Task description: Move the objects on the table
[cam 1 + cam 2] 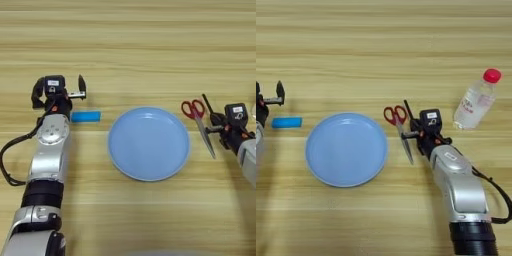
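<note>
A small flat bright-blue block (85, 116) lies on the table (130, 45), just right of my left arm and left of the plate. My left gripper (67, 89) hovers just beyond the block, open, with one black finger (81, 82) sticking up and nothing held. Red-handled scissors (396, 116) lie right of the plate, silver blades pointing toward me. A thin black stick (407, 109) points up along the right side of the scissor handles. My right gripper (417, 131) holds the stick's near end, right beside the scissor blades.
A large round light-blue plate (148, 143) sits in the middle, between block and scissors. A clear plastic bottle with a red cap (477, 100) stands upright at the right, beyond my right arm. A black cable loops off each forearm.
</note>
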Controlling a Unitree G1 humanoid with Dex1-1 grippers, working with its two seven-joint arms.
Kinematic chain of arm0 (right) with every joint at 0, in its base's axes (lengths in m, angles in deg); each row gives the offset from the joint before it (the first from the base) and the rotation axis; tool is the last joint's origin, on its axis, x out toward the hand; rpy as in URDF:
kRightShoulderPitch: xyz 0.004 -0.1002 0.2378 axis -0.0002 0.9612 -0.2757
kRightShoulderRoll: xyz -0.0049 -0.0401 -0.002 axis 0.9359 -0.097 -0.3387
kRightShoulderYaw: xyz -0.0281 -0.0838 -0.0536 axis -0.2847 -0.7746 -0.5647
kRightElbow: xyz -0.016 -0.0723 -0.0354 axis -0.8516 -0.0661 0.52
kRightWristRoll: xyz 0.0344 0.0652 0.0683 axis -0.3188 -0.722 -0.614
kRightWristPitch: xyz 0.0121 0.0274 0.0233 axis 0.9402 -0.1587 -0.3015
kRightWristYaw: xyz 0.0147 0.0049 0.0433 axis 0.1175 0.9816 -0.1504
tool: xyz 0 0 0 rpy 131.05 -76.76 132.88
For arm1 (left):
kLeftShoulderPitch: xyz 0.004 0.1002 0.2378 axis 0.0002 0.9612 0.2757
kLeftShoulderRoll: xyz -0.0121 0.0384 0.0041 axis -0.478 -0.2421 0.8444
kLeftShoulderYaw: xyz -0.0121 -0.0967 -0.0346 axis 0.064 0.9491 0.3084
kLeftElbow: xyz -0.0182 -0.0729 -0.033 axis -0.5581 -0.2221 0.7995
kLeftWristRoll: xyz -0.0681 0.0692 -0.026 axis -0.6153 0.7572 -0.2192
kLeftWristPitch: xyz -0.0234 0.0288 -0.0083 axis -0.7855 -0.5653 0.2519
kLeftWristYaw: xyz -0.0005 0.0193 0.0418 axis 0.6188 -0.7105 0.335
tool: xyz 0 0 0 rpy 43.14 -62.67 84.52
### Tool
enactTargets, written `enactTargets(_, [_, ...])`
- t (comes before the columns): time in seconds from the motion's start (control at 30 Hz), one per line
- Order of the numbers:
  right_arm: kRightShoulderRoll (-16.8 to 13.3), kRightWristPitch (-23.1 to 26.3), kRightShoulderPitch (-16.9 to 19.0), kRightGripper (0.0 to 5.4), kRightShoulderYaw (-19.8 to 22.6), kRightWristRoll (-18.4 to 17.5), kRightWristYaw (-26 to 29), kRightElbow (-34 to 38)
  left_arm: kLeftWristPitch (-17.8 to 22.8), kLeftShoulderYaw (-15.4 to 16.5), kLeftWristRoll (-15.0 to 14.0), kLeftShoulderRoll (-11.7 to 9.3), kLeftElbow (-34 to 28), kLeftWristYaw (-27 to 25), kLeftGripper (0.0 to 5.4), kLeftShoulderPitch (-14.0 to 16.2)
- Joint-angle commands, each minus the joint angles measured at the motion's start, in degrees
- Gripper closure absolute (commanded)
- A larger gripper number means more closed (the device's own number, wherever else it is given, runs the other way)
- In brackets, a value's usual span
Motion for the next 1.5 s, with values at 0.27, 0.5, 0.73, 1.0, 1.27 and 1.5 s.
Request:
enactTargets(0.27, [3.20,4.68,2.00,5.09,-9.58,-0.63,1.62,9.67,0.96,-0.31,0.43,0.24,-0.60,0.49,0.00,0.48])
enactTargets(0.5, [3.52,5.69,3.21,5.09,-15.77,-0.30,3.43,11.86,1.01,-0.37,0.47,0.28,-0.71,0.57,0.00,0.56])
enactTargets(0.73, [3.61,6.43,4.06,5.09,-19.53,-0.17,4.57,9.56,1.05,-0.56,0.55,0.50,-0.97,0.70,0.00,0.62])
enactTargets(1.0, [4.00,8.14,4.77,5.09,-23.39,-0.54,6.29,8.52,1.24,-0.71,0.58,0.62,-1.23,0.89,0.00,0.65])
enactTargets(1.27, [4.11,7.12,3.78,5.09,-24.87,0.20,7.27,5.16,1.30,-0.83,0.63,0.82,-1.31,1.09,0.00,0.62])
enactTargets(1.5, [3.42,2.75,3.26,4.24,-25.54,1.92,7.73,5.12,1.43,-0.91,0.66,0.89,-1.43,1.15,0.00,0.62])
